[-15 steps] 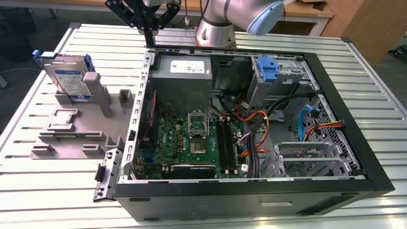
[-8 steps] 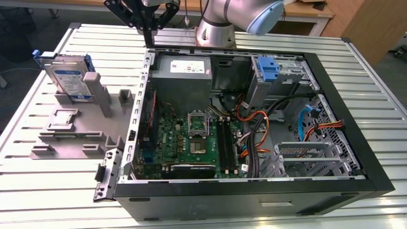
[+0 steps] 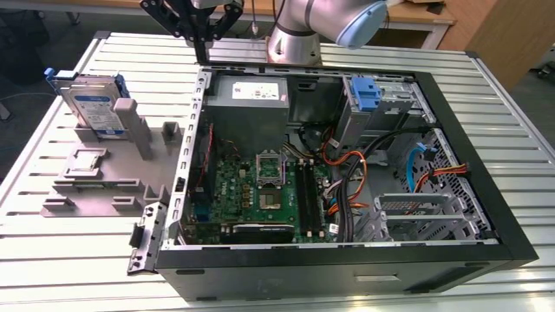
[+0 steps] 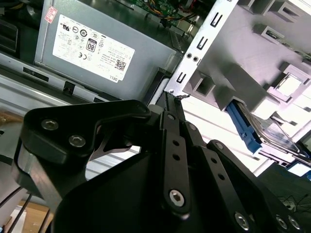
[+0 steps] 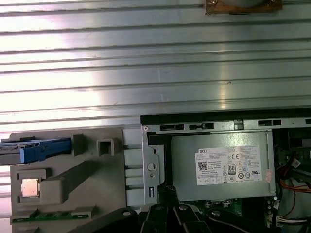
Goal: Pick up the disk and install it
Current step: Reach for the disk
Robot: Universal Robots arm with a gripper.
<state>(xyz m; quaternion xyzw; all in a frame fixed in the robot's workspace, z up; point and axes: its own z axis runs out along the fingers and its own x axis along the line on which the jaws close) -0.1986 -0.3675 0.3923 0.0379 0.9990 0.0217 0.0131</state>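
The disk (image 3: pixel 93 107) stands on edge in a slot at the far end of a grey fixture (image 3: pixel 104 188), on the exterior view's left, its blue-and-white label facing the camera and blue rails on its edges. In the second wrist view the disk (image 4: pixel 272 133) shows past the fixture, and in the first wrist view the disk (image 5: pixel 34 148) appears edge-on. My black gripper (image 3: pixel 201 55) hangs above the table behind the open computer case's back corner, well apart from the disk. Its fingers are shut on nothing, tips meeting in both wrist views (image 4: pixel 171 97) (image 5: pixel 167 191).
The open computer case (image 3: pixel 485 260) lies on its side on the slatted metal table (image 3: pixel 69 260). Inside are a grey power supply (image 3: pixel 251 91) with a white sticker, the motherboard (image 3: pixel 260 188), loose cables (image 3: pixel 364 169) and an upright blue latch (image 3: pixel 366 97). The fixture also holds a processor (image 5: pixel 30 187).
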